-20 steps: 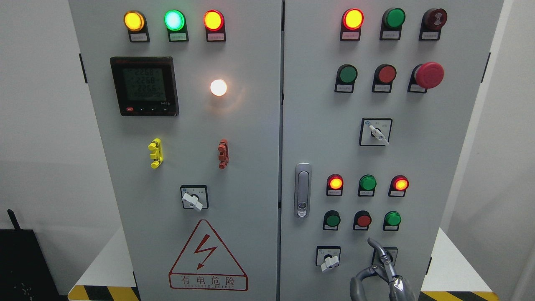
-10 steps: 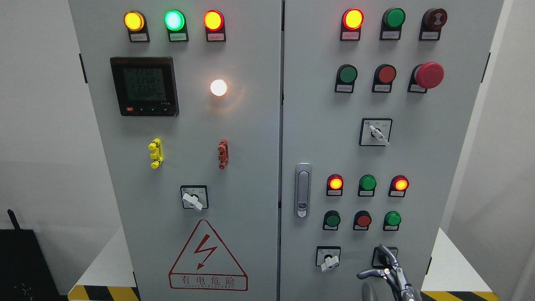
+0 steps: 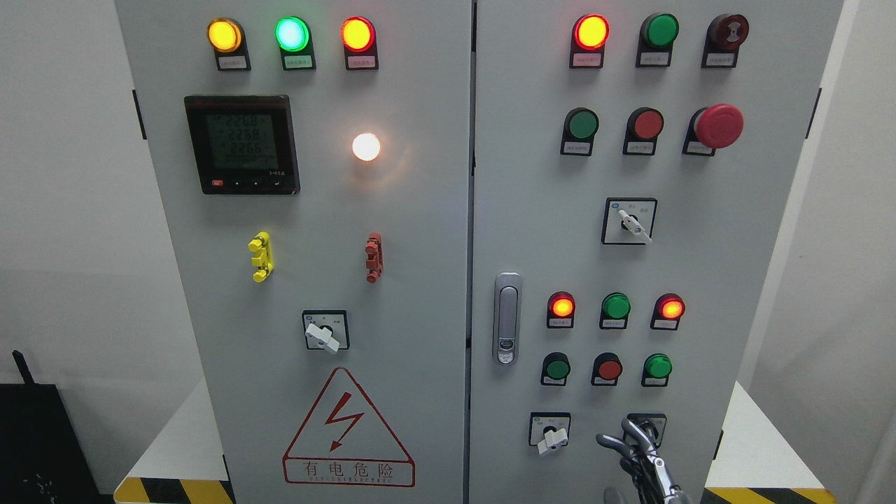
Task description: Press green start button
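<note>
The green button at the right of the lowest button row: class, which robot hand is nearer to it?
Right. The right hand sits below the green button, in front of a rotary switch, not touching the button. The left hand is out of view.

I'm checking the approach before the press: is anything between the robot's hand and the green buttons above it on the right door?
Nothing visible blocks it. The right hand is low at the bottom edge, in front of a selector switch. Above it, only bare gray panel lies before the green buttons at and. A red button sits between those two.
</note>
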`<state>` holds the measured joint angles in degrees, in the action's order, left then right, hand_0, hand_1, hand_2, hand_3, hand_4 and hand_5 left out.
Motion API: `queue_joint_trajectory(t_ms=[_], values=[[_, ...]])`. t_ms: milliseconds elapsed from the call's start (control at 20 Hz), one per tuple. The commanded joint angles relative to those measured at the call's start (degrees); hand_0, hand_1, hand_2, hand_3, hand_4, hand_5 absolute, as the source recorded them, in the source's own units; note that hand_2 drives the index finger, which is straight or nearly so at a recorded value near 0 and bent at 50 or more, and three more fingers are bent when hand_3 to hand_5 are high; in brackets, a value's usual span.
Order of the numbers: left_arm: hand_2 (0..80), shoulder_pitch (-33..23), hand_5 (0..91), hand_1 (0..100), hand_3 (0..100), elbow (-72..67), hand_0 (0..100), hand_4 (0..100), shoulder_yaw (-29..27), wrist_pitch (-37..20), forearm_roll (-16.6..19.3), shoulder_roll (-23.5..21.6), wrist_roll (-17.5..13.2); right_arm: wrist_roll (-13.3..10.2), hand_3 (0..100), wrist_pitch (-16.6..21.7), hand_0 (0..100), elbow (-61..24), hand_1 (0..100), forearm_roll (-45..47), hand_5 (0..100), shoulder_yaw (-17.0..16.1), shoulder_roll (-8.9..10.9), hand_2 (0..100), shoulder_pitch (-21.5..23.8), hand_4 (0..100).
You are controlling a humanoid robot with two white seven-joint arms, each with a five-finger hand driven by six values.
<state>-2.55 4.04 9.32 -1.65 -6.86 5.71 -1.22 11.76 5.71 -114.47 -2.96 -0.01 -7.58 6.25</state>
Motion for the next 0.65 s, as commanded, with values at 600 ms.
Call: queue_joint_trajectory(t_ms=[600], values=[[0.0, 0.0, 0.0, 56, 0, 0.0, 12, 0, 0.0, 0.0, 0.0, 0.0, 0.0, 4.1, 0, 0.3, 8, -2.5, 20, 5.9, 0, 1.4, 0.20, 0, 3.2, 0]])
